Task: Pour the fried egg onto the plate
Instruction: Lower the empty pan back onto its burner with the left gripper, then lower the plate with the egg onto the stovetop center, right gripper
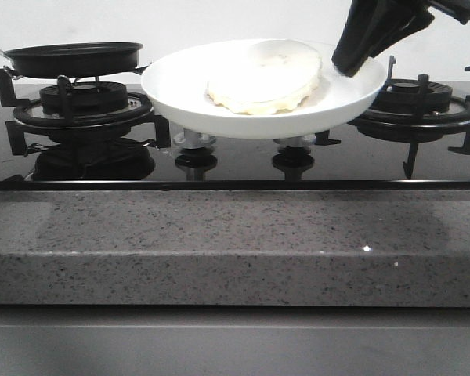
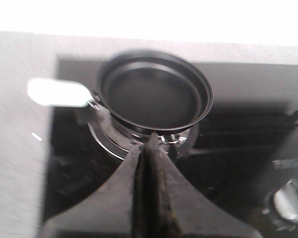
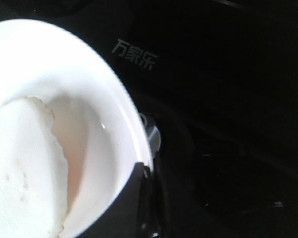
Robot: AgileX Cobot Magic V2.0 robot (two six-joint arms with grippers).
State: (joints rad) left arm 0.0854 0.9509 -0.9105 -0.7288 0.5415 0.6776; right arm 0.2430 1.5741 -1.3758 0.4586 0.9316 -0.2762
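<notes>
The white plate (image 1: 180, 94) is held in the air over the middle of the hob, tilted a little. The fried egg (image 1: 262, 78), a pale wavy-edged disc, lies on it; its yolk does not show. My right gripper (image 1: 352, 59) is shut on the plate's right rim. In the right wrist view the rim (image 3: 99, 99) sits between the jaws of the gripper (image 3: 144, 168), with the egg (image 3: 20, 168) beside it. The black frying pan (image 1: 74, 59) sits empty on the left burner. My left gripper (image 2: 150, 144) is shut and empty, raised well away from the pan (image 2: 154, 94); it is out of the front view.
The pan's pale handle (image 2: 57, 93) sticks out to its left. The black glass hob has a left burner grate (image 1: 82, 106), a right burner grate (image 1: 423, 102) and two knobs (image 1: 194, 145) under the plate. A grey speckled stone counter edge (image 1: 235, 243) runs along the front.
</notes>
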